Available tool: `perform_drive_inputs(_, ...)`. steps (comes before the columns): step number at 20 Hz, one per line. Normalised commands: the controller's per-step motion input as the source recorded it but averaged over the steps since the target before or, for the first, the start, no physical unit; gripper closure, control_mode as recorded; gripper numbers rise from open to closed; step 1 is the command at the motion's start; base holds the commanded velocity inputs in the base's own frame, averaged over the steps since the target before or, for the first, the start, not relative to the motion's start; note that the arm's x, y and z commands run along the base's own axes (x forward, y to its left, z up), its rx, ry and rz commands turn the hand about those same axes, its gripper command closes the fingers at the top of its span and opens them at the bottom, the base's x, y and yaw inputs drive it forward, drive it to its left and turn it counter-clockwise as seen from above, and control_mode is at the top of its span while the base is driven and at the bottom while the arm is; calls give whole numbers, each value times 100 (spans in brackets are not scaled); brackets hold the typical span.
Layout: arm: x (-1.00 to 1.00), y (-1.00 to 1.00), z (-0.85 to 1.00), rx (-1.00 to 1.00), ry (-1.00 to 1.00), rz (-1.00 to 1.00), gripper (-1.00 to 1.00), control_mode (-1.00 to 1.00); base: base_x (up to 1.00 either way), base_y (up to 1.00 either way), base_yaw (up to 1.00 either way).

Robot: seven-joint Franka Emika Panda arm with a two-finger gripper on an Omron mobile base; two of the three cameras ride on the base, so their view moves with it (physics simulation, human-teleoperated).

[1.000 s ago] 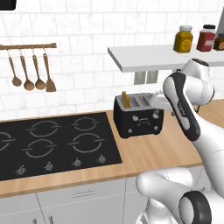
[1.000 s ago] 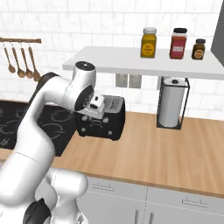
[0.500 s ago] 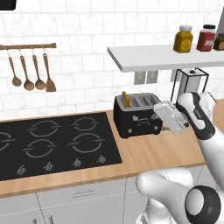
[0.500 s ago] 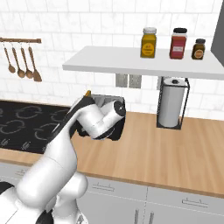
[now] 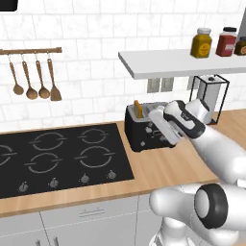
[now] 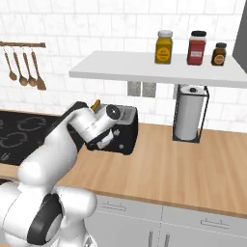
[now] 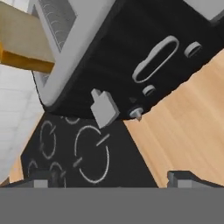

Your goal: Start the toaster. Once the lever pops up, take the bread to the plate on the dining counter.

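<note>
Gripper (image 5: 161,129) open wide, nothing between the jaws, poised at the front face of the toaster (image 5: 139,132) on the wood-topped wall counter (image 6: 183,164). Finger tips (image 7: 181,178) spread far apart at the bottom of hand view, off the toaster body. Grey lever (image 7: 104,106) sticks out from the black front (image 7: 118,57) just ahead, small knob (image 7: 136,113) right beside it, oval handle-like slot (image 7: 155,59) and two small buttons further along. Bread (image 5: 137,108) upright in a slot at the toaster's far-left end, tan crust poking above the top. Black cooktop (image 5: 57,158) just left of toaster. Paper towel holder (image 6: 189,113) well right, under the shelf (image 6: 154,70) with three jars. Utensils (image 5: 36,79) hang on wall rail, far left.
</note>
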Motion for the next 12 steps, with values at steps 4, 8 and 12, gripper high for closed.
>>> perform_drive_inputs(4, 57, -3, -32, 0, 6, -9, -100, -100, 0, 0, 0)
perform_drive_inputs(8, 49, -15, -38, 0, 0, -6, -100, -100, 0, 0, 0)
perform_drive_inputs(12, 38, 0, -33, 0, 0, -6, -100, -100, 0, 0, 0)
